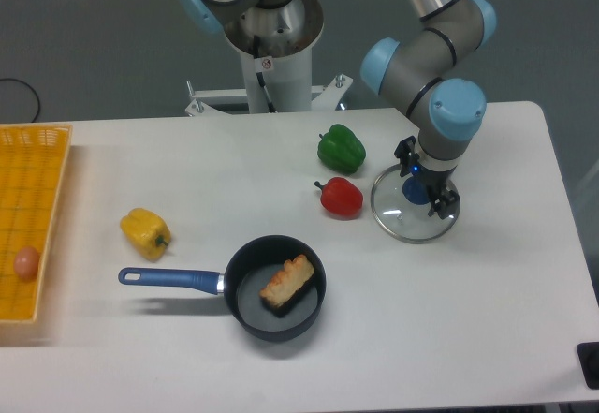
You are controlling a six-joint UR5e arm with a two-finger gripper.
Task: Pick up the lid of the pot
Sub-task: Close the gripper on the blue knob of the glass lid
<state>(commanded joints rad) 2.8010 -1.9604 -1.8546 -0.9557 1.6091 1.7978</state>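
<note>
My gripper (426, 178) reaches down from the upper right over the pot lid. Its fingers are spread, one near the lid's back left and the other towards its right side. The round, clear pot lid (398, 214) lies flat on the table, with its blue knob (416, 189) low between the fingertips. Part of the lid's back right is hidden by the gripper. Whether a finger touches the knob or the glass, I cannot tell.
Left of the lid are a red pepper (342, 198) and a green pepper (342, 149). A blue-handled black pan (273, 321) holds a brown-and-black item. A yellow pepper (145, 234) lies further left, beside an orange crate (54, 151) at the edge.
</note>
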